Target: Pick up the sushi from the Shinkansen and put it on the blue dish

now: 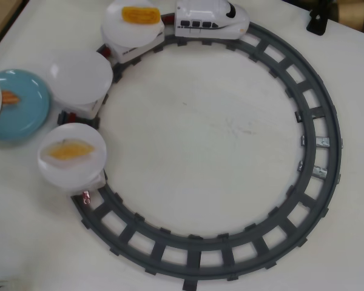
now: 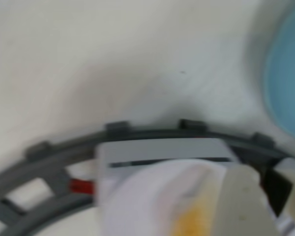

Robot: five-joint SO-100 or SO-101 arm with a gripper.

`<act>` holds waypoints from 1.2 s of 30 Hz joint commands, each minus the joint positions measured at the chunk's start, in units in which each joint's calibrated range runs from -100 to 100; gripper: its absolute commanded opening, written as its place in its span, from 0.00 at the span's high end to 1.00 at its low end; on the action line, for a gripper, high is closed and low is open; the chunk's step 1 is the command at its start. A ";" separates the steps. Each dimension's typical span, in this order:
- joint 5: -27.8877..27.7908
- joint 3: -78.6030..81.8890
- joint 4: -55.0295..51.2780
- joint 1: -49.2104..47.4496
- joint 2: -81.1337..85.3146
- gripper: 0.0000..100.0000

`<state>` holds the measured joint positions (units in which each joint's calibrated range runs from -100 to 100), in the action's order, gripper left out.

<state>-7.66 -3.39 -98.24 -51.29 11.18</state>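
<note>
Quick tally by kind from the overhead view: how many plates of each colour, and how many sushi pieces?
White plates: 3
Blue dish: 1
Sushi pieces: 3
Total: 7

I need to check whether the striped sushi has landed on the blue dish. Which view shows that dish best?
The overhead view: nearly the whole blue dish shows at the left edge, with the sushi lying on it. The wrist view is blurred and catches only a curved slice of the dish at its right edge, with no sushi visible there.
</note>
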 commanded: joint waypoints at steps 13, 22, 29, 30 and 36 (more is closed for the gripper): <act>1.17 57.13 20.15 -0.21 48.26 0.97; 1.17 77.33 26.26 -0.21 69.50 0.97; 1.17 87.15 26.35 0.23 78.70 0.97; 1.17 88.24 26.35 0.14 79.70 0.97; 1.54 96.35 25.58 0.76 86.09 0.97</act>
<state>-6.83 89.94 -71.76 -51.29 95.19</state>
